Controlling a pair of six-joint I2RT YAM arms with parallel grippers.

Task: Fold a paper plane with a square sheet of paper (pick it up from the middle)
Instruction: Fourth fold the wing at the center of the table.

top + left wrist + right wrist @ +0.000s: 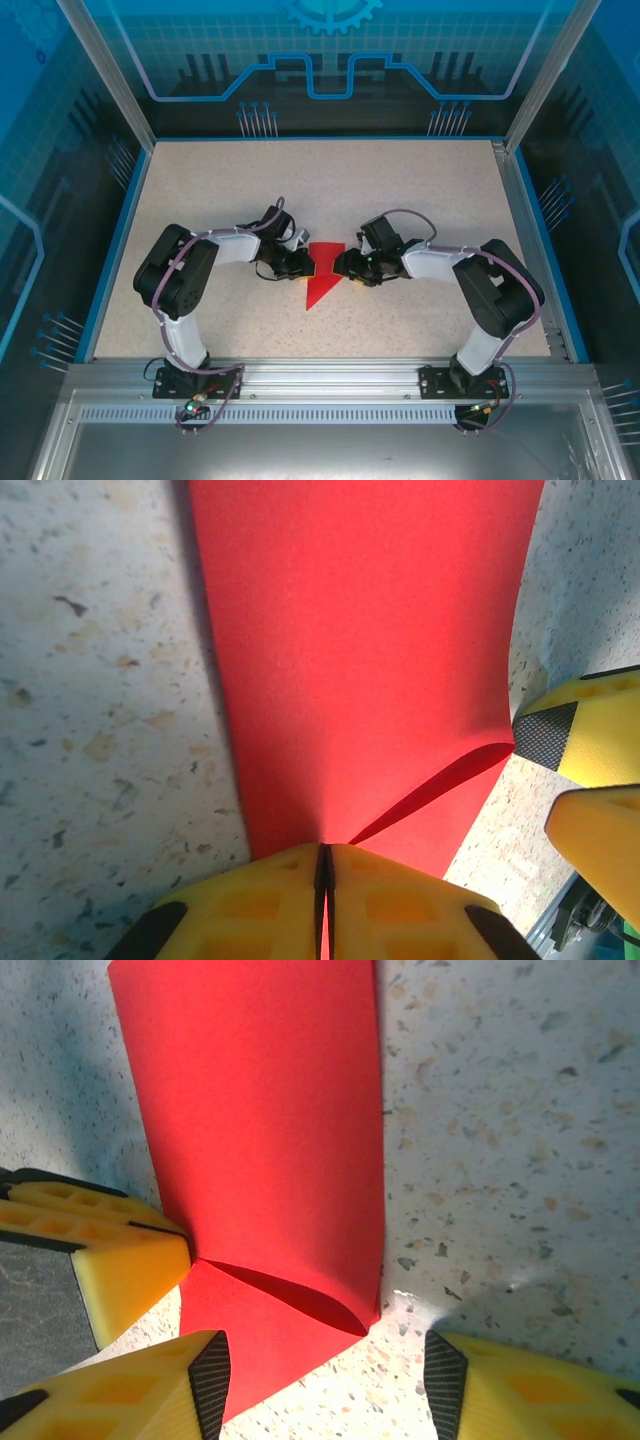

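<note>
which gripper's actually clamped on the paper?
The left gripper: its jaws are pressed shut on the red paper. The right gripper stands open, fingers apart.

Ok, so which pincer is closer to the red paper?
Left. The left pincer is shut on an edge of the red paper; the right pincer is open at the opposite edge, not clamped on it.

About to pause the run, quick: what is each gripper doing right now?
Left gripper: closed, pinching the red paper.
Right gripper: open, holding nothing.
</note>
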